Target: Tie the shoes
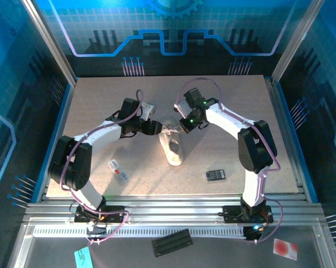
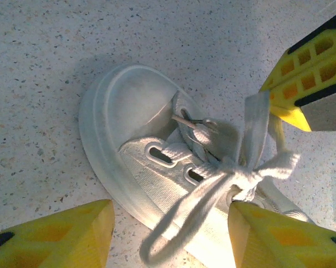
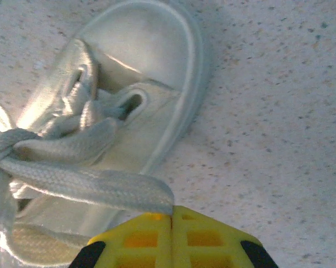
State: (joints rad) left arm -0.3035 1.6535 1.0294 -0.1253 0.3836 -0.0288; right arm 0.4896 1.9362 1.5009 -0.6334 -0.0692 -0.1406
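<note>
I find the right end effector (image 3: 171, 222) clamped on a lace (image 3: 84, 187). The left end effector (image 2: 171, 240) stands apart, straddling the lace loop (image 2: 182, 215) of the sneaker (image 2: 129, 111), whose toe points away from it.

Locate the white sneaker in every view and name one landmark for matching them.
Top external: white sneaker at picture centre.
Left wrist: sneaker across the centre, toe cap toward upper left.
Right wrist: sneaker at upper left, toe cap at top.
Shared landmark: lace knot, right of centre in left wrist, left edge in right wrist; too small to tell from above.
</note>
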